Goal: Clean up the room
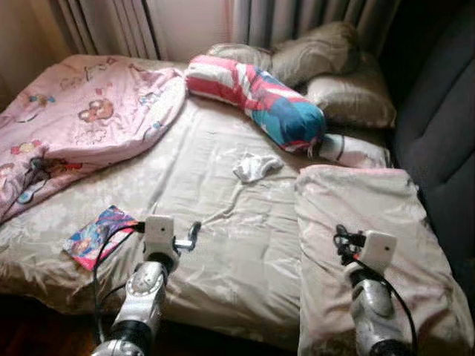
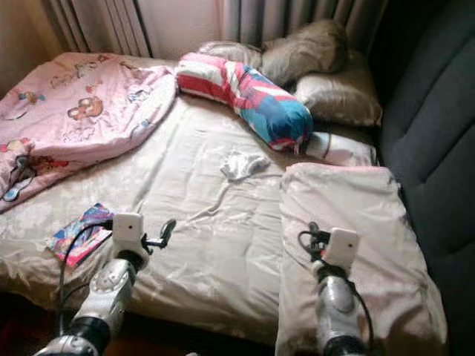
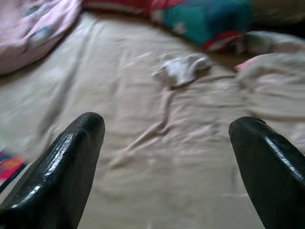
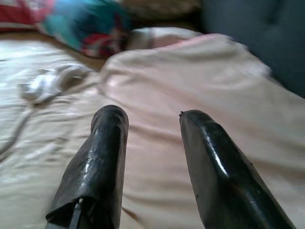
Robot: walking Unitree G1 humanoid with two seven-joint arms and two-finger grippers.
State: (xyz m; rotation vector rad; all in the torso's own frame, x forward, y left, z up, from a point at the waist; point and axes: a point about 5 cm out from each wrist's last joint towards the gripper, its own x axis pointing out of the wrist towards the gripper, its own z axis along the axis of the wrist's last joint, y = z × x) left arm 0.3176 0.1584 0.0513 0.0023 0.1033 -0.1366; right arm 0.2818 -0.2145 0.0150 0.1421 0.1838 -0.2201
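Observation:
A small crumpled white cloth (image 1: 254, 167) lies in the middle of the beige bed sheet (image 1: 223, 245). A colourful flat packet (image 1: 100, 236) rests near the bed's front left edge. My left gripper (image 3: 174, 129) hovers open over the sheet just right of the packet, pointing toward the white cloth (image 3: 183, 69), with nothing between its fingers. My right gripper (image 4: 152, 117) is open above a folded beige and pink quilt (image 1: 364, 215) at the front right, holding nothing. The white cloth (image 4: 50, 83) lies well ahead and to its left.
A pink cartoon-print blanket (image 1: 74, 126) is bunched on the bed's left side. A red, white and blue bolster (image 1: 260, 100) and beige pillows (image 1: 319, 52) sit at the head. A dark padded panel (image 1: 441, 126) runs along the right; curtains (image 1: 297, 18) hang behind.

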